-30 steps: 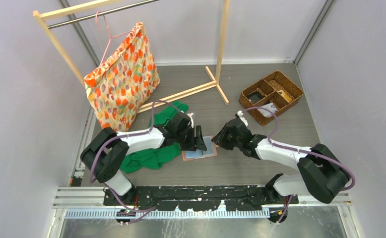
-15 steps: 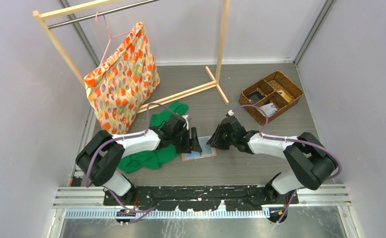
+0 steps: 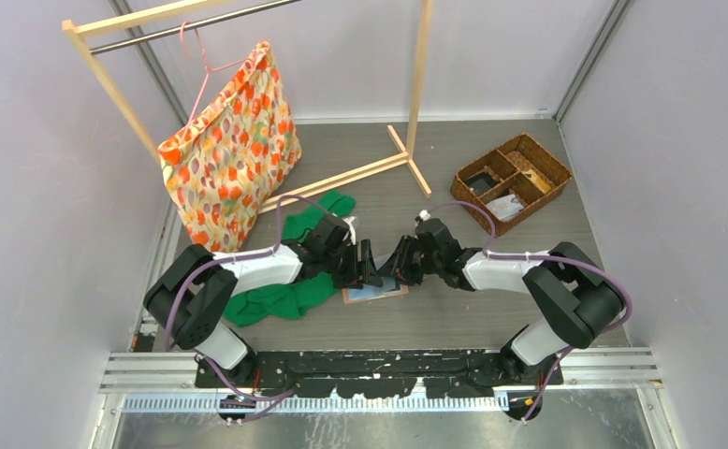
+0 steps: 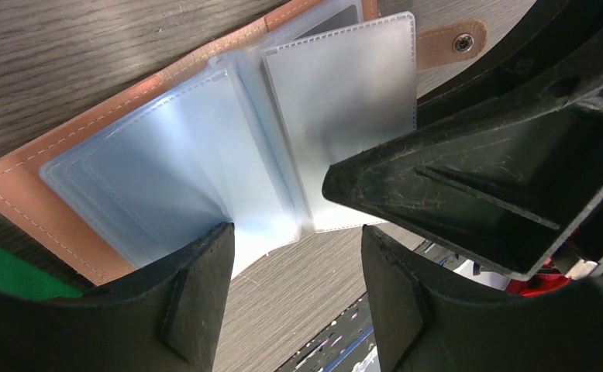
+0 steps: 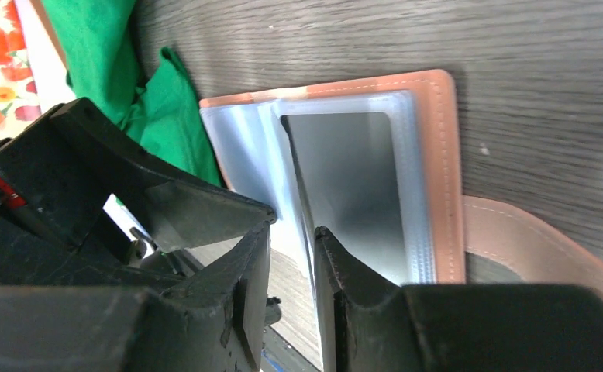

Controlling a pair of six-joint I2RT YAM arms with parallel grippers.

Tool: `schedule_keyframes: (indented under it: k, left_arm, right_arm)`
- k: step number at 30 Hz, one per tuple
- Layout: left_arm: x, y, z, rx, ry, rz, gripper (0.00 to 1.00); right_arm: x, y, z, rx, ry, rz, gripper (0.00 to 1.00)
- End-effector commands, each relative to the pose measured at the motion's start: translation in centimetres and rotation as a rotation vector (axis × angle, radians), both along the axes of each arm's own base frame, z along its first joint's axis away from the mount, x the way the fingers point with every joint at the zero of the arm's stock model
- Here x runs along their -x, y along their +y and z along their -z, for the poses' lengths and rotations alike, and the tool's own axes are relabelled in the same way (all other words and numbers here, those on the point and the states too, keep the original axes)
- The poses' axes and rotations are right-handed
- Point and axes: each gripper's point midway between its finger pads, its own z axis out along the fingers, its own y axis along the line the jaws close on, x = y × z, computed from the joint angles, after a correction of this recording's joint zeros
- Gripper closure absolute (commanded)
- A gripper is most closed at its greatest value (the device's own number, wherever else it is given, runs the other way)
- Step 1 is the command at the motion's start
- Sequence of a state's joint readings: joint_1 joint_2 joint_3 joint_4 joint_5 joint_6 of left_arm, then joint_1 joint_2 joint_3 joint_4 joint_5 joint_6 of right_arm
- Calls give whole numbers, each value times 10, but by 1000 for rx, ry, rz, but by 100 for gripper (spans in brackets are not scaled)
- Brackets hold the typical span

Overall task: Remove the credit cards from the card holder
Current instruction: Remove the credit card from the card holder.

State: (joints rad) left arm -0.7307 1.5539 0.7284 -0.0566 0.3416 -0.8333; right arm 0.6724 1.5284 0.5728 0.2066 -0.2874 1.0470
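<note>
Card holder (image 3: 380, 293) now under right gripper (image 3: 400, 267), not shifted.

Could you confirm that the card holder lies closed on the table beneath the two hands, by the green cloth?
Not closed: the left wrist view shows the card holder lying open, sleeves fanned, on the table beneath the left hand and the right hand, by the green cloth.
</note>
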Motion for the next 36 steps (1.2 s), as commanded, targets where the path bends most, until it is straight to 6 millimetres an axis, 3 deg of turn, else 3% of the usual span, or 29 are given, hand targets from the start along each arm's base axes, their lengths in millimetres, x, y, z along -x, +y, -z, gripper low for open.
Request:
schedule_keyframes:
  k: [1,7,13,19,22,26,31,36]
  left_arm:
    - [5,16,13,-69,11,-2,37]
    - [10,24,-7,-74,-18,9,38]
    - [18,44,-34,-75,-69,-30,37]
    - [16,68,-86,-30,-212,-130,34]
    - [11,69,-110,54,-280,-177,33]
    - [12,58,-114,118,-260,-168,34]
    - [4,37,-112,226,-240,-185,34]
    - [-3,19,-105,194,-175,-157,36]
  right_arm:
    - [0,15,-23,-101,-32,-37,68]
    - [-2,20,-36,-121,-57,-52,63]
    - [-3,44,-45,-145,-63,-111,61]
    - [4,76,-45,-149,-57,-182,60]
    - [2,81,-40,-138,-47,-189,59]
    - [-8,54,-41,-19,-96,-164,59]
    - [-21,6,-55,-18,-147,-65,54]
    - [-22,-31,-30,10,-81,10,56]
